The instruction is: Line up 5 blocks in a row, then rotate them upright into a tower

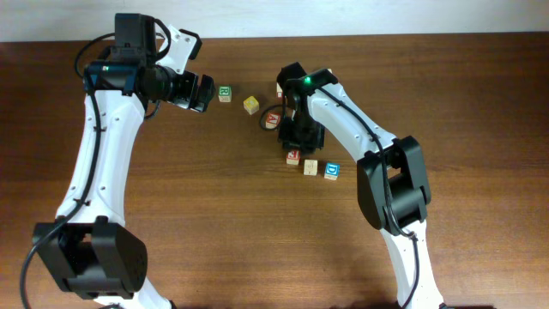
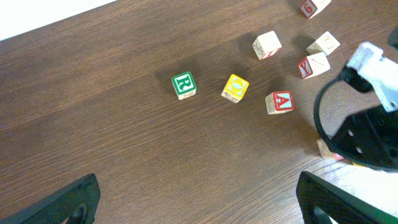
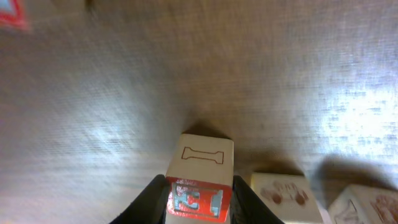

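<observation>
Left pincer (image 2: 198,191) hangs over the tabletop (image 1: 197,223) with its two fingers (image 2: 71,202) spread wide. Only wood grain shows in the gap between them, so it is open and holds nothing.

Just to its right in the overhead view sits the green-lettered block (image 1: 225,93), with its R face up. A little further right is the yellow block (image 1: 250,105), turned at an angle. After that comes the red A block (image 1: 272,119), with its letter face up. These three make a slanting line, each one apart from the next.

In the left wrist view, a cluster of other blocks (image 2: 313,65) lies past the red A block, close to the right arm. Some are plain and some have red print.

The right pincer (image 3: 199,186) points down at the tabletop, just right of the red A block. It is closed on the held block (image 3: 200,163), with one finger pressed against each side. This block's red-printed face is turned to the wrist camera, and its pale top face carries a thin outlined shape. From above, the block shows at the fingertips. Whether it rests on the wood or is raised off it cannot be told.

Next to the pincer on the near side, a short row runs to the right. It starts with a pale block (image 1: 293,156), which has faint reddish marks. The blue block follows and ends the row. The two lie near one another.
</observation>
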Robot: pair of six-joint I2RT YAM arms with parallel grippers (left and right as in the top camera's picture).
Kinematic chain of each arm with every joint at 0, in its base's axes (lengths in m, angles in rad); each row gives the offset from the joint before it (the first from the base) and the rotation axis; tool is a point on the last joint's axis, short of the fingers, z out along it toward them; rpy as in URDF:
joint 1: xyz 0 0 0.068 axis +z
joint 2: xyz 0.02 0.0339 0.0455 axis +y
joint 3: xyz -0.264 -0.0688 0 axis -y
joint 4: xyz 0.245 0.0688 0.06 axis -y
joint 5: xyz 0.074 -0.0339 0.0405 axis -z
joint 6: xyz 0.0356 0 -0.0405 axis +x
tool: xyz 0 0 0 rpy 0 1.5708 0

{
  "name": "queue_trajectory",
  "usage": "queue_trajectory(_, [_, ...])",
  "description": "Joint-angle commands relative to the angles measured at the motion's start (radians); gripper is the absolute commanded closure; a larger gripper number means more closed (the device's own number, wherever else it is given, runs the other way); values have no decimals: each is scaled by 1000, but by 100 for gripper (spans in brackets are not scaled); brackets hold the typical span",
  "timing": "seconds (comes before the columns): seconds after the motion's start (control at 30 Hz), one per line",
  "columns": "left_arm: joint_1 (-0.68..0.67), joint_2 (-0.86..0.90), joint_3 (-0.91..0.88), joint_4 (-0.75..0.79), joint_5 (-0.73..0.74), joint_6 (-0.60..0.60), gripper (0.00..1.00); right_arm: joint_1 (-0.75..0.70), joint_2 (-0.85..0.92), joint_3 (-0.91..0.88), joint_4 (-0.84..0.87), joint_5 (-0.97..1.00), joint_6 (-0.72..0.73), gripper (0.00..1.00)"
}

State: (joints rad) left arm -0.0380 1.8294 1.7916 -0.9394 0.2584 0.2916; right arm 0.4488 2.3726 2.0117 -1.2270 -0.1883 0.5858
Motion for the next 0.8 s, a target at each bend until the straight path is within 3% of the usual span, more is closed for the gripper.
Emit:
queue_trajectory(0.0, [2, 11, 18, -2, 15, -7, 1, 9, 24, -26, -65, 8, -66, 70])
queue_trajectory(0.23, [2, 11, 18, -2, 15, -7, 1, 7, 24, 3, -112, -26, -118, 53])
queue_trajectory(0.4, [2, 11, 18, -2, 15, -7, 1, 7, 24, 191, -135, -16, -137, 44])
queue_trajectory(0.47, [2, 11, 18, -2, 15, -7, 1, 7, 24, 206, -14, -10, -132, 44])
queue_trajectory(0.6, [2, 11, 18, -2, 15, -7, 1, 20, 48, 197, 251, 111, 53, 44])
queue_trajectory(0.77, [2, 11, 18, -2, 15, -7, 1, 25, 108, 197, 335, 138, 84, 44])
